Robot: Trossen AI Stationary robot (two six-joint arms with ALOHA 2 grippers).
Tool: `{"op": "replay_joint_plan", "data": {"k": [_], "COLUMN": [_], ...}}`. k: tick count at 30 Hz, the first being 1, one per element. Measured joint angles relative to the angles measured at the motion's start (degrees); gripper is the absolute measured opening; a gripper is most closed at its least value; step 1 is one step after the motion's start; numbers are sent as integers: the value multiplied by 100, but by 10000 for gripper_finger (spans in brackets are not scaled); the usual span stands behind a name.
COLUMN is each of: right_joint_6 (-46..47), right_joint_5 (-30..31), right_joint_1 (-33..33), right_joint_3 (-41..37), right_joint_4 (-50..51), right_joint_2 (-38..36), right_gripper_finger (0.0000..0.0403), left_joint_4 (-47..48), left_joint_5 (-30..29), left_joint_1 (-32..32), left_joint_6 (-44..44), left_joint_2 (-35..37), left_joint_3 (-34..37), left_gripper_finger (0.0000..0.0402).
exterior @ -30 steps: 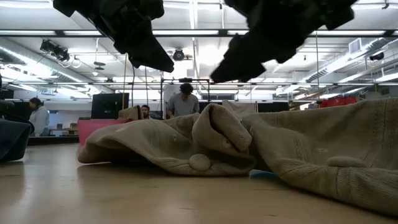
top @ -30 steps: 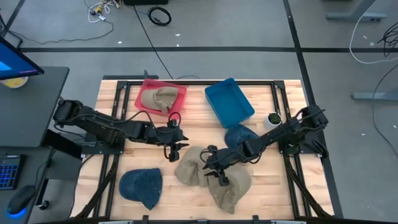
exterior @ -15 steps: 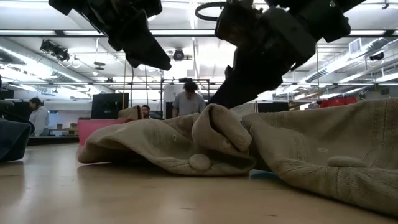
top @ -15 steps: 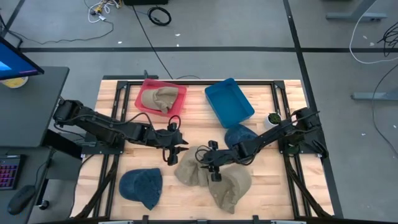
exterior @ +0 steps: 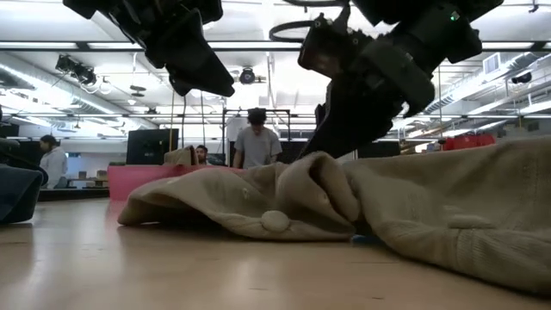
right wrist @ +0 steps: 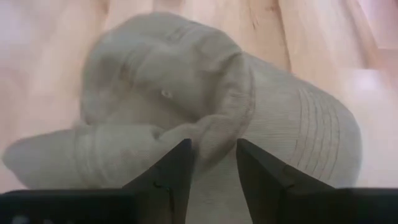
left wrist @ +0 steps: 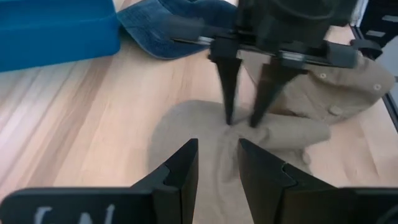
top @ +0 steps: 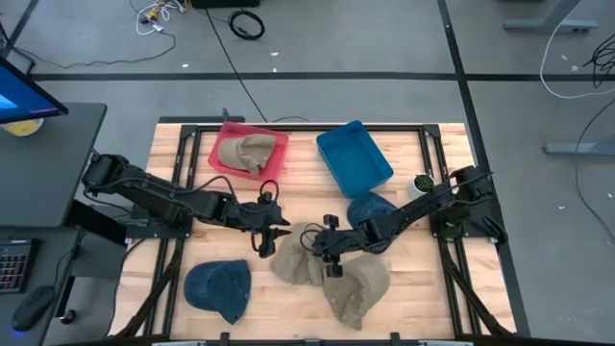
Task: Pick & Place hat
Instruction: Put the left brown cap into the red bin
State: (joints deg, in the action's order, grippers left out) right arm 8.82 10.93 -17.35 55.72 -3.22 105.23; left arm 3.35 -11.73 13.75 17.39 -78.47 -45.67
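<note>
Right end effector [top: 321,243] lower, onto tan hat [top: 291,258].

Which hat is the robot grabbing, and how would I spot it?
Find the wooden table and look near its middle. There, between the two grippers, lies a crumpled tan hat. The right gripper is closing on a fold of it; the other tan hat lies untouched, closer to the front edge.

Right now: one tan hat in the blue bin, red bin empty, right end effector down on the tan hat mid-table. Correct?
Bins are swapped. The high view shows the tan hat in the red bin; the blue bin is empty. The right end effector is down on the mid-table tan hat.
</note>
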Motion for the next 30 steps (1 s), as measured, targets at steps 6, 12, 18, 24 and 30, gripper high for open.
{"op": "replay_joint_plan", "data": {"k": [6,12,18,24,30], "right_joint_6": [-640,-935,-1421,-1845,-1892], "right_joint_5": [-288,-366,-437,-440,-363], "right_joint_1": [194,399,432,492,631], "right_joint_3": [0,0,-10,172,238], "right_joint_4": [139,184,215,251,123], "right_joint_2": [-9,-9,-138,-241,-243], "right_gripper_finger": [50,12,4,2,2], "left_joint_4": [-114,-701,-839,-923,-1110], "left_joint_5": [0,2,0,4,-2], "left_joint_1": [115,141,117,73,19], "left_joint_6": [4,-74,-363,-651,-658], "left_joint_2": [-219,-799,-1085,-1150,-1155], "left_joint_3": [-4,-4,-3,-2,-2], "left_gripper_finger": [115,115,116,158,223]}}
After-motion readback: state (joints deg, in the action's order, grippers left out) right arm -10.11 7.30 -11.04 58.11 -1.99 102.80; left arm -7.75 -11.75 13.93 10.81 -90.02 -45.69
